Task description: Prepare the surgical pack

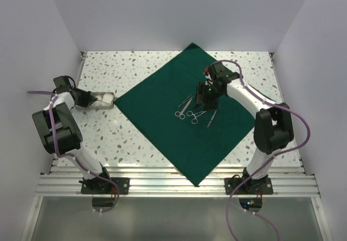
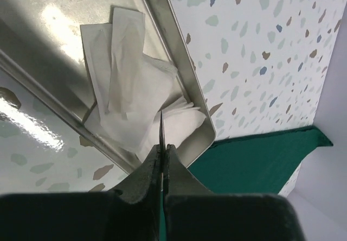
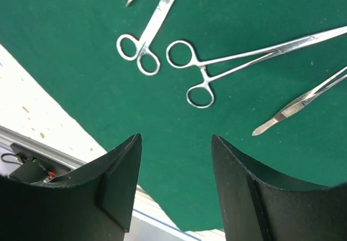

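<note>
Drape (image 1: 179,116) spread on worktop (image 1: 135,143) centre, instruments (image 3: 201,67) clustered on drape's middle, my right end effector (image 3: 174,140) over them, tray (image 2: 178,51) on worktop just left of drape's left corner, gauze squares (image 2: 141,100) in tray, my left end effector (image 2: 162,154) at the gauze.

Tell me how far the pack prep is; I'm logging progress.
Done: dark green cloth drape spread flat, thin silver scissor-like instruments lying on it. In hand: left gripper shut at the white gauze squares in the metal tray; right gripper part open above the instruments. Left: gauze onto drape, then folding.
</note>
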{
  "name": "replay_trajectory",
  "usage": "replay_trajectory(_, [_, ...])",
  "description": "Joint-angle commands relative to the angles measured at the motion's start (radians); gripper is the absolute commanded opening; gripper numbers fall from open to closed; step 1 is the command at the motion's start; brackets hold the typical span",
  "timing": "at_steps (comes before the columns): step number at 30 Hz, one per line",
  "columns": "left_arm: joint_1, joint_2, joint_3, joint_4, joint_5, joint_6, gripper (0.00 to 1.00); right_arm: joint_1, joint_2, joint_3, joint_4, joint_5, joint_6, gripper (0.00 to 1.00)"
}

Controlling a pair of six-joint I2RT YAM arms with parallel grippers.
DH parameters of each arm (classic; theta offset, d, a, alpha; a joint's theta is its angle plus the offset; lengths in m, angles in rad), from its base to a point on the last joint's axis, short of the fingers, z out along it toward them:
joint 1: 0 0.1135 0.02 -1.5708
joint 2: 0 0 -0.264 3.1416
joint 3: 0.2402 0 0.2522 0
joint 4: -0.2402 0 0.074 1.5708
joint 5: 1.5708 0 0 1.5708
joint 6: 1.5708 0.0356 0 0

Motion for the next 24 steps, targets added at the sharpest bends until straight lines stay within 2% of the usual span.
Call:
replay_trajectory(1, [0.007, 0.03, 0.032, 0.083, -0.038, -0.111, 0.0, -0.002, 0.013, -0.002, -0.008, 0.031, -0.018, 0.58])
replay_trajectory(8, [0.006, 0.103, 0.063, 0.123, -0.042, -0.212, 0.0, -0.004, 0.039, 0.003, -0.014, 0.069, -0.015, 0.58])
replay_trajectory(9, [0.007, 0.108, 0.066, 0.121, -0.045, -0.217, 0.15, -0.006, 0.045, 0.006, -0.022, 0.081, -0.015, 0.59])
replay_trajectory(11, [0.007, 0.111, 0.078, 0.12, -0.05, -0.219, 0.29, -0.013, 0.056, 0.012, -0.04, 0.109, -0.015, 0.59])
replay_trajectory(12, [0.007, 0.114, 0.084, 0.112, -0.05, -0.216, 0.4, -0.018, 0.064, 0.015, -0.049, 0.127, -0.016, 0.59])
replay_trajectory(15, [0.007, 0.107, 0.094, 0.089, -0.036, -0.2, 0.54, -0.044, 0.103, 0.038, -0.089, 0.164, -0.005, 0.57])
replay_trajectory(18, [0.007, 0.067, 0.077, 0.074, -0.038, -0.18, 0.62, -0.059, 0.128, 0.057, -0.108, 0.212, 0.008, 0.54])
replay_trajectory(24, [-0.013, 0.005, 0.035, 0.051, -0.015, -0.101, 0.65, -0.064, 0.192, 0.081, -0.129, 0.262, 0.027, 0.54])
